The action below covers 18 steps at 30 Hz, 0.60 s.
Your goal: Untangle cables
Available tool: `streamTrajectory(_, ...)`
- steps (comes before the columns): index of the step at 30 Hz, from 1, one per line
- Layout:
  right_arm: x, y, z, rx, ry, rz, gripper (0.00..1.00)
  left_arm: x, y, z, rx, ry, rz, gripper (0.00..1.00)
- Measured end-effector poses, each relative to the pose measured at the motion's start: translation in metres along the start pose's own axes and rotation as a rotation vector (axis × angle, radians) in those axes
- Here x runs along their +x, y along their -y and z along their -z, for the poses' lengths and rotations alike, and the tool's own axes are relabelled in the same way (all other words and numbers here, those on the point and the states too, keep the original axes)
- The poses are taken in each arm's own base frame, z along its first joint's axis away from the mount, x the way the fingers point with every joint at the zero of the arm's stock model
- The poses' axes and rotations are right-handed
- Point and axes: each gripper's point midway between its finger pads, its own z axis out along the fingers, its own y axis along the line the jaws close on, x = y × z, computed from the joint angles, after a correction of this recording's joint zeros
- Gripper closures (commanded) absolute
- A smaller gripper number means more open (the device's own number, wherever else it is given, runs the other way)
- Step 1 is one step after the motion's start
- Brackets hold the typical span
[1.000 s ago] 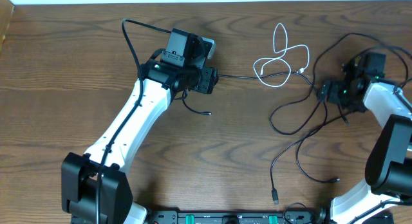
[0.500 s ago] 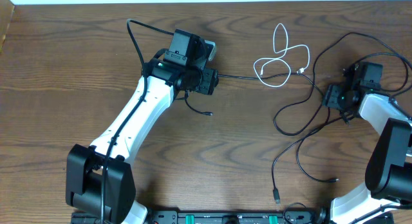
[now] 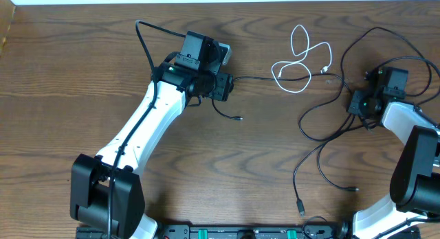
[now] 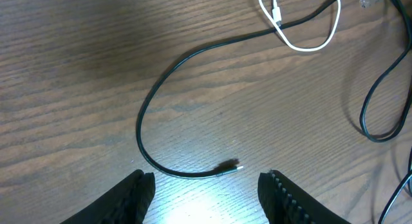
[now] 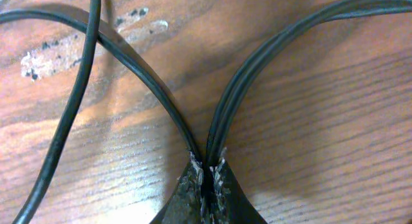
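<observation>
We see the short cable (image 3: pixel 302 60) looped at upper centre-right of the tabletop (image 3: pixel 69 74). The long cables (image 3: pixel 323 129) sprawl right of it and below. One plug end (image 3: pixel 238 118) lies just below our left gripper (image 3: pixel 225 86). Our right gripper (image 3: pixel 356 104) sits among the long cables, far right.

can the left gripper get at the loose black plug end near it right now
Probably yes: the plug end lies uncovered on the table just ahead of the open left gripper, with nothing between them.
</observation>
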Motion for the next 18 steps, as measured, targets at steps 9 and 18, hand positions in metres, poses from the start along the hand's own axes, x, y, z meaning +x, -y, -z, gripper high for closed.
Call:
streamTrajectory(9, -0.011, 0.042, 0.004, 0.093, 0.03, -0.116, 0.99, 0.0, 0.0, 0.0, 0.0, 0.0, 0.0, 0.43)
streamTrajectory(18, -0.026, 0.114, 0.02, 0.195, 0.078, -0.267, 0.99, -0.002, 0.0, 0.0, 0.001, 0.007, -0.002, 0.43)
